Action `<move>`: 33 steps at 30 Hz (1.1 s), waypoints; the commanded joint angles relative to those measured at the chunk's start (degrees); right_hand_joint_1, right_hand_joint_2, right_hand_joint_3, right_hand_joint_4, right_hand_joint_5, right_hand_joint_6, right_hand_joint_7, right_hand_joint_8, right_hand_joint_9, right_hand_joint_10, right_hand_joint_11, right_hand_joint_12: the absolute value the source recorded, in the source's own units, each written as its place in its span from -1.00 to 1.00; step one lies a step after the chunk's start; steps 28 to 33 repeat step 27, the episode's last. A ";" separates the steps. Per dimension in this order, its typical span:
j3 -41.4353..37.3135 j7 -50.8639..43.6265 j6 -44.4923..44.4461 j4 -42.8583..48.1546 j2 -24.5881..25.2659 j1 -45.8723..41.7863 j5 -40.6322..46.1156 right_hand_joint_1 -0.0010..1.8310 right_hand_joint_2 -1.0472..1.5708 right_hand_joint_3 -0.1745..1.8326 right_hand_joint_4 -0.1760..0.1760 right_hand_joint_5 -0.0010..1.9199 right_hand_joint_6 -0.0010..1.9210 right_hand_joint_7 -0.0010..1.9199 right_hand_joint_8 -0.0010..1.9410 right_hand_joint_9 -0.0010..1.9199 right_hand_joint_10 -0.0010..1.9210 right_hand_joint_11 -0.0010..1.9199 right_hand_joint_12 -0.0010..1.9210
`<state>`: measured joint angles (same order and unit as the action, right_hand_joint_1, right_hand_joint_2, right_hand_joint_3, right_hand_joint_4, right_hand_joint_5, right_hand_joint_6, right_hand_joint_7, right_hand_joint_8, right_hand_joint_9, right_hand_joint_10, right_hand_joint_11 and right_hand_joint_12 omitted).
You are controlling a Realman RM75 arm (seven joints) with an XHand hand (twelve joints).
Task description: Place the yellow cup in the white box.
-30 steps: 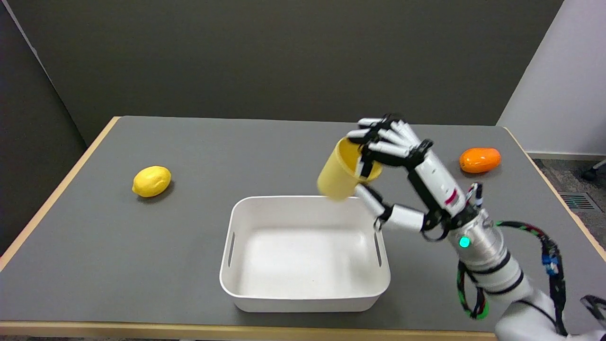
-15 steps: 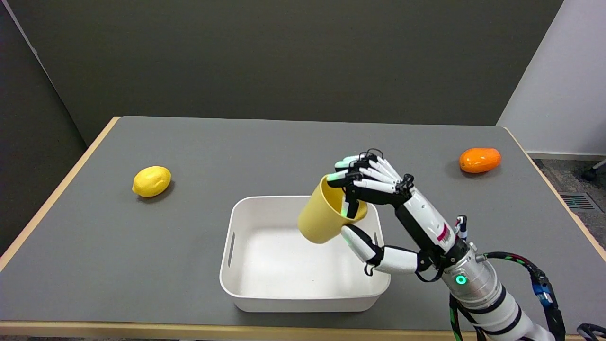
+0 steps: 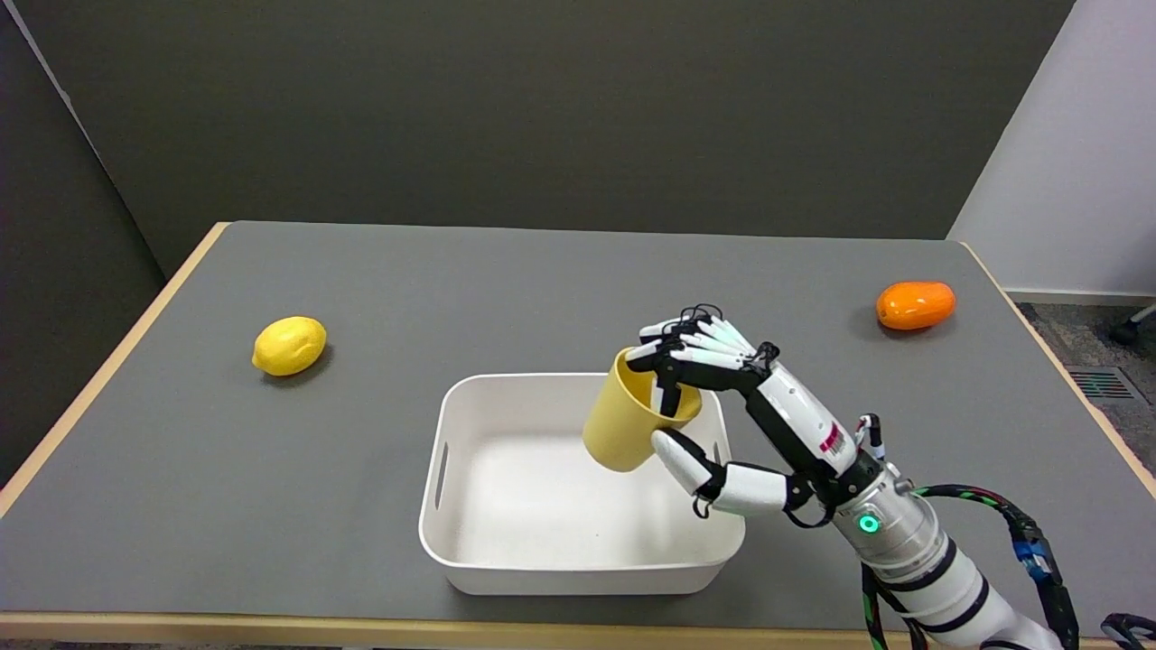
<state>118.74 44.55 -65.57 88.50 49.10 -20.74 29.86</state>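
Observation:
My right hand (image 3: 713, 397) holds the yellow cup (image 3: 628, 420) by its rim, fingers hooked inside the mouth and the thumb against the outer wall. The cup is tilted, its mouth turned toward the upper right, and it hangs over the right part of the white box (image 3: 452, 506). I cannot tell whether the cup's base touches the box floor. The white box is a shallow rectangular bin with slot handles, sitting at the table's near middle, and nothing else lies in it.
A yellow lemon (image 3: 289, 345) lies on the grey table to the left of the box. An orange fruit (image 3: 915, 304) rests near the far right edge. My forearm and its cables (image 3: 1039, 542) cross the table's near right corner.
My right hand carried the cup from above the box's far right rim toward me and down over the box. In the last half second it barely moved.

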 commanded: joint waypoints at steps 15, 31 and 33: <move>0.36 0.16 2.29 -3.31 -0.96 0.74 4.52 -0.16 0.24 -0.11 -0.01 -0.98 -0.90 -1.00 -1.00 -1.00 -1.00 -1.00 -0.62; -0.52 0.16 -8.95 -1.80 -0.13 4.40 4.52 -0.21 0.22 -0.15 -0.06 -1.00 -1.00 -1.00 -1.00 -1.00 -1.00 -1.00 -0.84; -0.52 0.16 -8.95 -1.80 -0.13 4.40 4.52 -0.21 0.22 -0.15 -0.06 -1.00 -1.00 -1.00 -1.00 -1.00 -1.00 -1.00 -0.84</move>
